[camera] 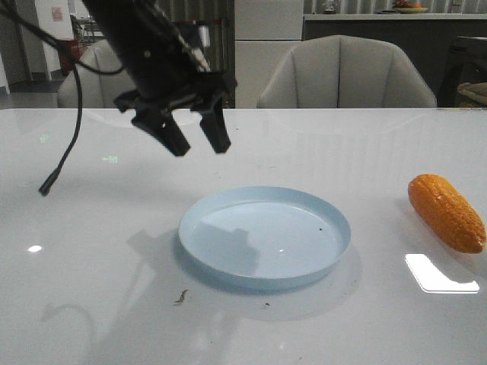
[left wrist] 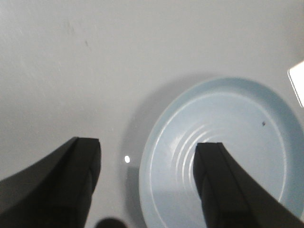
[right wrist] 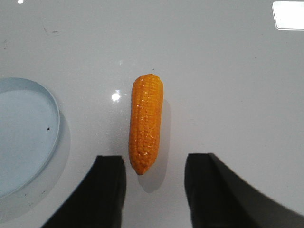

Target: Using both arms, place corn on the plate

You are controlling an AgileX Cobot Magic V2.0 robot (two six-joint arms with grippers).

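Observation:
The pale blue plate lies empty in the middle of the white table. My left gripper hangs open in the air above the plate's far left rim, holding nothing; its wrist view shows the plate below the black fingers. The orange corn lies on the table at the right, apart from the plate. In the right wrist view the corn lies just ahead of my open right gripper, its tapered tip between the fingertips' line, untouched. The right arm is out of the front view.
A loose black cable dangles from the left arm over the table's left side. Two grey chairs stand behind the far table edge. Small dark specks lie in front of the plate.

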